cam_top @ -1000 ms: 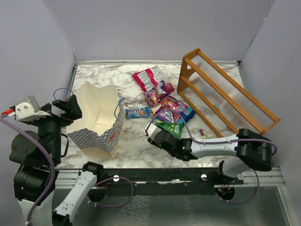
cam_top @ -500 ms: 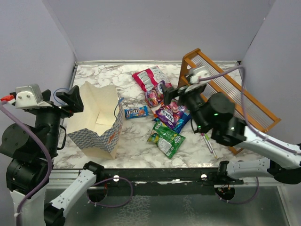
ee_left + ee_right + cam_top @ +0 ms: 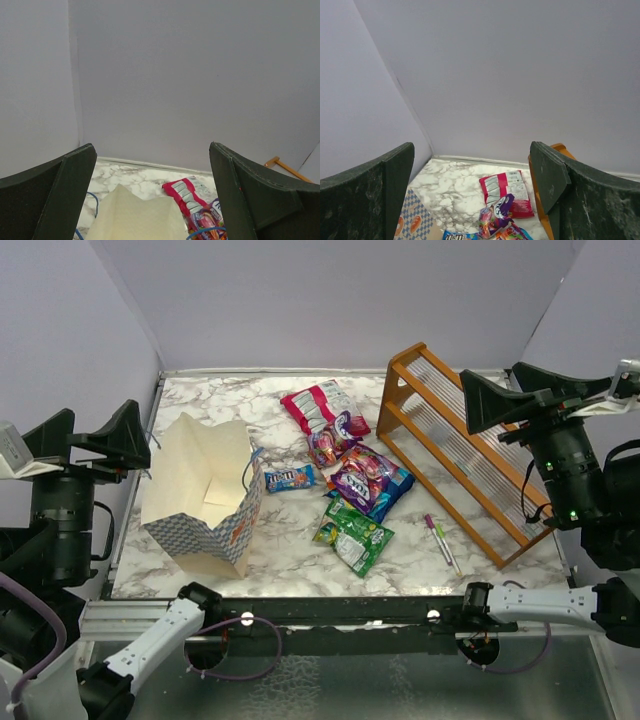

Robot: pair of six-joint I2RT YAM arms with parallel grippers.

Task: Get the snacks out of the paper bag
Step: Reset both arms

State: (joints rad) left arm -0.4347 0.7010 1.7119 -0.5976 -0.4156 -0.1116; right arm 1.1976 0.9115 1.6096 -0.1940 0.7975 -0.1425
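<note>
The blue-and-white checkered paper bag [image 3: 205,500] stands upright at the table's left, its cream inside showing no packets. The snacks lie on the marble right of it: a pink-and-white packet [image 3: 316,405], a purple packet [image 3: 336,437], a small blue packet [image 3: 291,479], a purple-blue packet [image 3: 371,481] and a green packet [image 3: 353,534]. My left gripper [image 3: 98,435] is open and empty, raised left of the bag. My right gripper [image 3: 515,398] is open and empty, raised high over the rack. The bag's cream edge [image 3: 132,220] and the pink packet [image 3: 189,194] show in the left wrist view.
An orange wooden slatted rack [image 3: 480,460] stands at the right. Two thin pens [image 3: 441,541] lie near its front end. A blue cord [image 3: 252,468] hangs at the bag's mouth. Grey walls close the back and sides.
</note>
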